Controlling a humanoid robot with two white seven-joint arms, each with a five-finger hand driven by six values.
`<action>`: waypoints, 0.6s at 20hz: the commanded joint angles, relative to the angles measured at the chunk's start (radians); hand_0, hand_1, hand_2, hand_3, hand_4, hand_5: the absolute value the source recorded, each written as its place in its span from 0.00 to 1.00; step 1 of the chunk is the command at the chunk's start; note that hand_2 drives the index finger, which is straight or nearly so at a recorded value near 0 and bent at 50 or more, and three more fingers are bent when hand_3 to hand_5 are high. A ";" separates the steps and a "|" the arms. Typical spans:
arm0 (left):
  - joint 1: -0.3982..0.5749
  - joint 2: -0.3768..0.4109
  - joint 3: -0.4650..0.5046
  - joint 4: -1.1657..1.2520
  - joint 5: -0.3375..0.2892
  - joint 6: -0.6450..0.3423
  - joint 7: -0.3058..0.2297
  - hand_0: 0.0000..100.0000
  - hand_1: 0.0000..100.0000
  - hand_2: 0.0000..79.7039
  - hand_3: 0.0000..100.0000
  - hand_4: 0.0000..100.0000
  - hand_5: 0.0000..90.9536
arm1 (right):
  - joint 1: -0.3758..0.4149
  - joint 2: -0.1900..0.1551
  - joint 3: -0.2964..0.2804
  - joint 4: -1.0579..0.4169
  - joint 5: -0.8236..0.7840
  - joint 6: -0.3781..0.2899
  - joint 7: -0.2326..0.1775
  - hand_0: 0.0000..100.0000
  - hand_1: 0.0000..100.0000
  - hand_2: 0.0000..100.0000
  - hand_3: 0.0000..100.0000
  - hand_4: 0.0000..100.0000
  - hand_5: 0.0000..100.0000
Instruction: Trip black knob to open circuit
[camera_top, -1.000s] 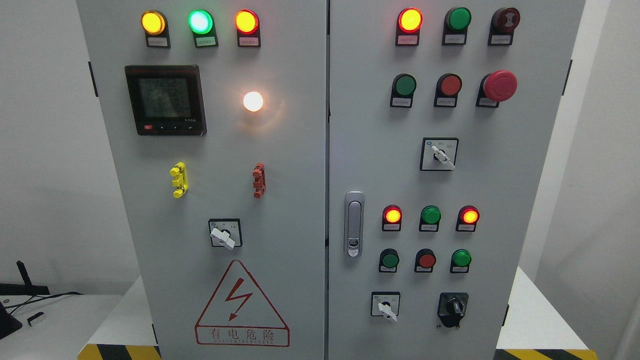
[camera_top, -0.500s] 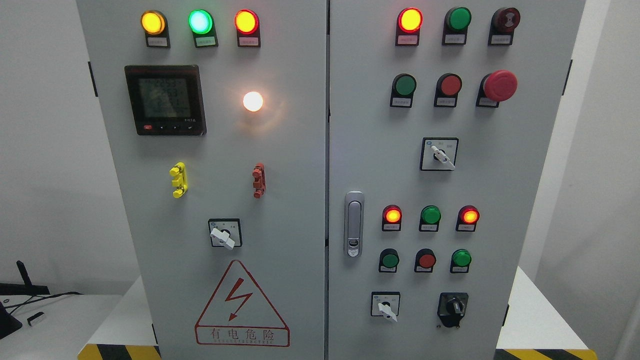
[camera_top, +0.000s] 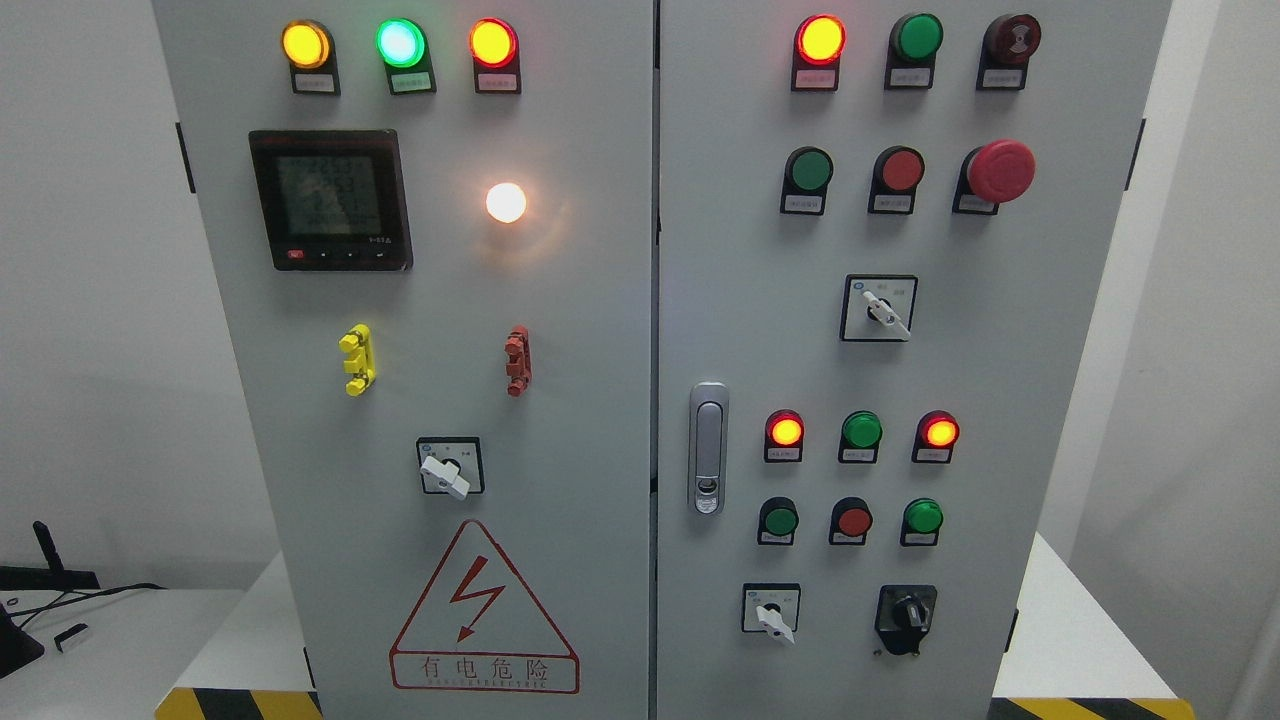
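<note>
Knob (camera_top: 906, 612), blk, low R on cabinet door (camera_top: 1000, 400).

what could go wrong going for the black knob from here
1. The black knob sits low on the right door, near a white selector; a reaching hand might turn the wrong switch.
2. Green and red buttons sit just above it, so fingers could press one by accident.
3. No hand is in view yet, so the whole approach remains to be made.

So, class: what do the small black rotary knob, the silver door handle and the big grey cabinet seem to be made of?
Black rotary knob: probably plastic, dull moulded look. Silver door handle: likely metal, soft sheen. Grey cabinet: seemingly painted sheet metal, flat even matte surface.
</note>
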 joint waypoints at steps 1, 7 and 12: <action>0.000 0.000 0.000 0.000 0.005 0.000 0.000 0.12 0.39 0.00 0.00 0.00 0.00 | -0.081 0.003 0.074 0.007 0.044 0.057 -0.030 0.31 0.72 0.45 0.90 1.00 1.00; 0.000 0.000 0.000 0.000 0.005 0.000 0.000 0.12 0.39 0.00 0.00 0.00 0.00 | -0.141 0.006 0.081 0.037 0.044 0.104 -0.032 0.35 0.73 0.45 0.91 1.00 1.00; 0.000 0.000 0.000 0.000 0.005 0.000 0.000 0.12 0.39 0.00 0.00 0.00 0.00 | -0.167 0.006 0.108 0.060 0.040 0.138 -0.032 0.36 0.74 0.44 0.91 1.00 1.00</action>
